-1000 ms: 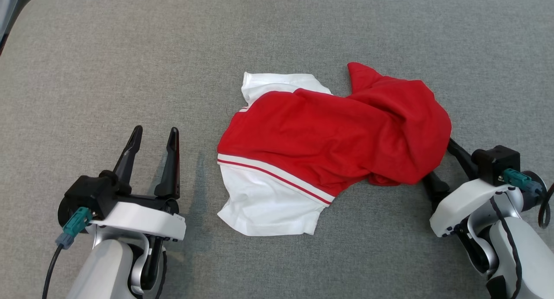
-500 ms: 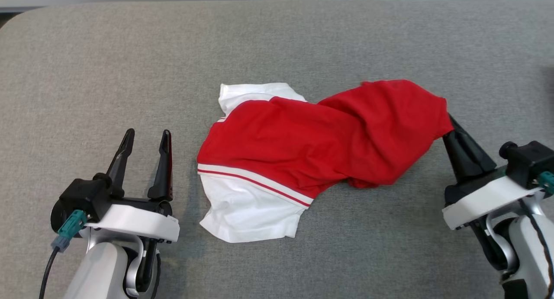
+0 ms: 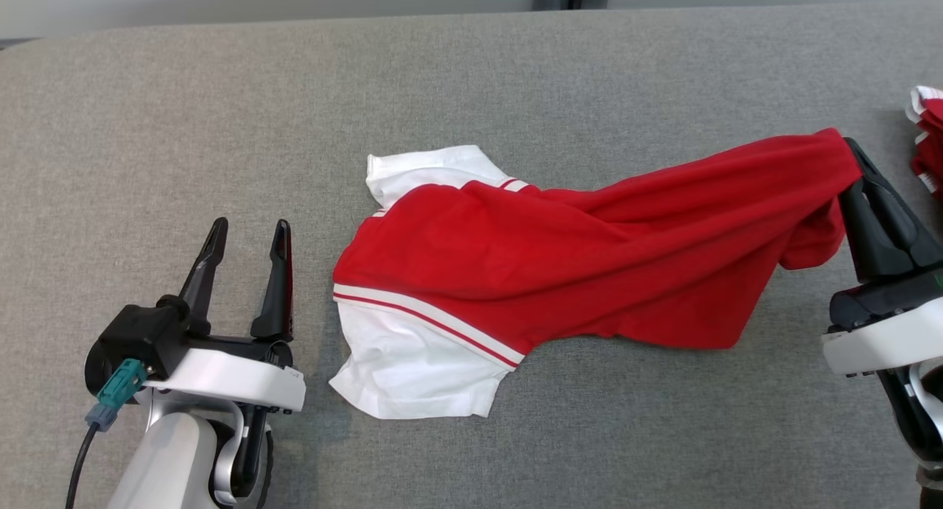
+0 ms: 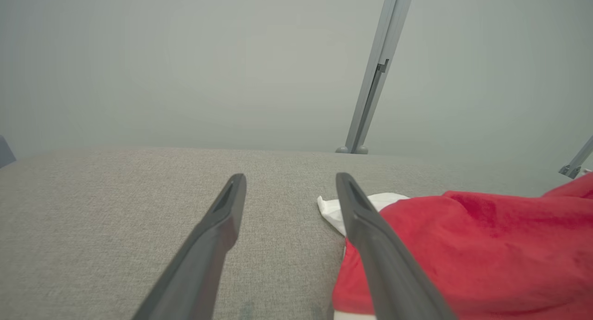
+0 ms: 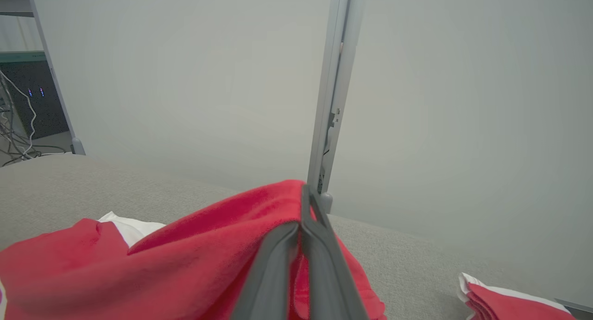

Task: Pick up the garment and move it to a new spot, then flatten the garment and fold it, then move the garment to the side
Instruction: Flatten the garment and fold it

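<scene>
The garment is a red shirt with white sleeves and red-and-white trim, stretched across the grey table. Its right end is lifted off the surface and pinched in my right gripper, which is shut on the red cloth. The right wrist view shows the closed fingers with red fabric of the garment draped on both sides. My left gripper rests open at the lower left, a short way left of the garment's white sleeve. In the left wrist view its fingers stand apart, the garment just to their right.
Another red and white folded garment lies at the table's far right edge, also seen as a folded pile in the right wrist view. A grey post and pale wall stand behind the table. Bare grey surface spreads left and behind.
My right gripper shut on the garment's right end and pulled it up and to the right, stretching the red cloth out. The head camera shifted. The left gripper stayed open and still.
</scene>
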